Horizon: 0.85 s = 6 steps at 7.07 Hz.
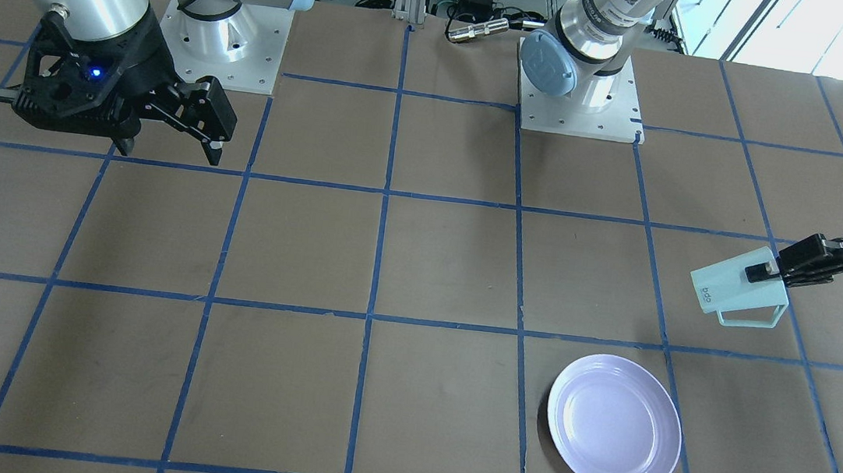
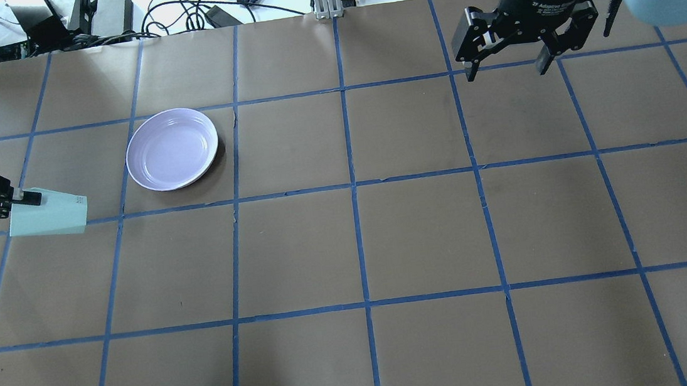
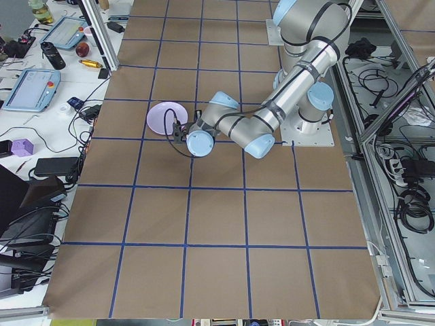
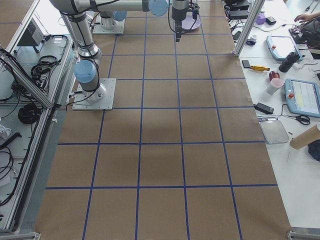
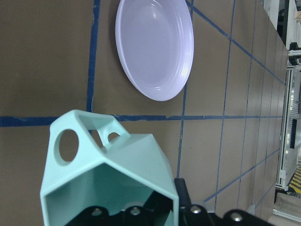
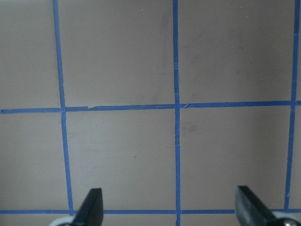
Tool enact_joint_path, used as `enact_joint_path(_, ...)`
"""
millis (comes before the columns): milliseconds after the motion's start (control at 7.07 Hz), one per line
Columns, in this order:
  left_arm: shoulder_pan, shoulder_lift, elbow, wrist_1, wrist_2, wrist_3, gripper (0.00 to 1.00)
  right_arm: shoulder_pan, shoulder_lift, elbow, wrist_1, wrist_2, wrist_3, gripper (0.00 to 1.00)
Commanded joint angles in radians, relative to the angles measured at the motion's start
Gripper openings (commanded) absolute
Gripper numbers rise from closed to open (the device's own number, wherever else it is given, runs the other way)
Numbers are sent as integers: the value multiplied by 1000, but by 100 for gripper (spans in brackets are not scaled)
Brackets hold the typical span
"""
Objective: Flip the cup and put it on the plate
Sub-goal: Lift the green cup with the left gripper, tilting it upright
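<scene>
One cup [image 1: 737, 289] is gripped by the left pincer [image 1: 766, 271], which is closed on the cup's wall at the rim: one finger is seen inside the mouth in the left wrist view, the other pressed on the outer face. The cup is carried on its side above the tabletop [image 1: 387, 264], its lettered base turned away from the wrist and its handle turned toward the operators' side. This hold is judged to suit the flip. With the base left free, a wrist rotation can bring the mouth upward and the base can be set down unobstructed. One plate [image 1: 613, 425] lies flat and bare on the tabletop, near the cup but not beneath it, so a short carry is judged to remain before placing. The right pincer [image 2: 506, 67] is spread wide with nothing between its fingers and is raised well apart from both things, presumably so that the working side is left free. In all, two arms, two pincers, one cup and one plate are counted.
</scene>
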Motion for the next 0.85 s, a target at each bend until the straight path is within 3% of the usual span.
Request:
enact_joint_path(0,-132,93,17,16,121,-132,0,0,0,0,0,0,0,100)
enact_joint_path(707,-414,131,20,280,373,-402,0,0,0,0,0,0,2,100)
